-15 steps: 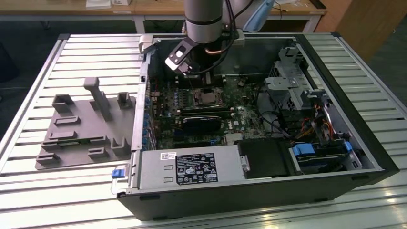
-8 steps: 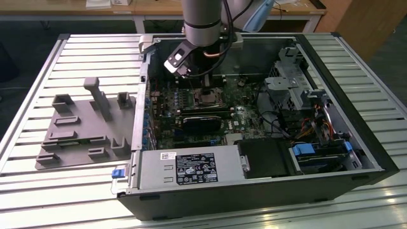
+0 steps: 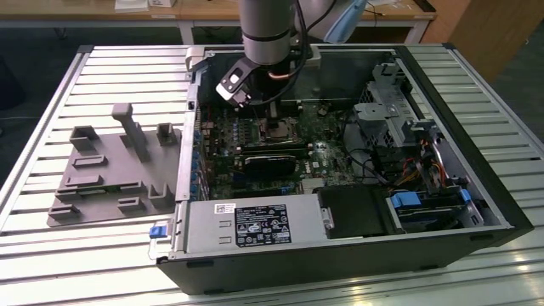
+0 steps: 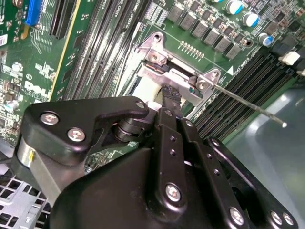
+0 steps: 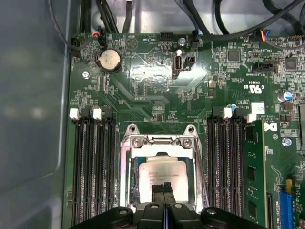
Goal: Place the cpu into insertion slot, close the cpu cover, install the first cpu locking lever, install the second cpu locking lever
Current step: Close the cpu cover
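In the exterior view an open computer case (image 3: pixel 476 210) lies on its side on a slatted tabletop (image 3: pixel 42 255), with a grey moulded fixture (image 3: pixel 111 172) beside it toward nine o'clock; the arm (image 3: pixel 267 25) comes down from twelve o'clock into the case, and its end effector (image 3: pixel 272 120) hangs over the insertion slot (image 3: pixel 277 131), which sits on the green circuit board (image 3: pixel 255 137) at about eleven o'clock from the case's middle; the grey power supply (image 3: pixel 246 226) fills the case's six o'clock side. In the first wrist view the cpu (image 5: pixel 155 175) lies flat in the slot with its pale metal top facing up; the cpu cover (image 5: pixel 126 171) frames it in silver, and the chip shows through the cut-out; I cannot tell whether the cover is latched. The end effector (image 5: pixel 164 191) is closed with nothing between its fingers, which meet along a thin seam, and their dark tips rest on the chip's top near one edge. Long black memory slots (image 5: pixel 93 167) run along both sides of the socket, and a coin battery (image 5: pixel 108 59) sits well apart on the board. In the second wrist view a thin locking lever (image 4: pixel 248 107) juts out from one corner of the silver frame, crossing over the memory slots, its tip free.
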Controlling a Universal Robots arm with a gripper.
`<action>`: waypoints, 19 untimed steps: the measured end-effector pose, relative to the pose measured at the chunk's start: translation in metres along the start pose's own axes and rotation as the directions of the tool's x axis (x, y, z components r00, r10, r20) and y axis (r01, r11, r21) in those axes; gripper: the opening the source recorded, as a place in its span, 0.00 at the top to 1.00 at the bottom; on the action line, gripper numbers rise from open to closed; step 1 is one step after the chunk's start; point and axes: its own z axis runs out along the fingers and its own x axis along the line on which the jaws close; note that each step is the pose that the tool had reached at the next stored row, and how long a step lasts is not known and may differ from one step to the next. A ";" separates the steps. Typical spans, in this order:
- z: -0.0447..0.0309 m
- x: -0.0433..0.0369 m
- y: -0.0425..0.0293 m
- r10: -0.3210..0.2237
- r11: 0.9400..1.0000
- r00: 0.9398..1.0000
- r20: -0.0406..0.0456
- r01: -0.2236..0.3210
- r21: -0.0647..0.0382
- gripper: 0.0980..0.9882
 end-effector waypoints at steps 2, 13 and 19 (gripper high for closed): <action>0.0009 0.0000 -0.0015 0.000 1.000 1.000 0.000 0.000 -0.001 1.00; 0.0047 -0.0001 -0.0033 0.000 1.000 1.000 0.000 0.000 -0.004 1.00; 0.0060 -0.0001 -0.0034 0.000 1.000 1.000 0.000 0.000 -0.005 1.00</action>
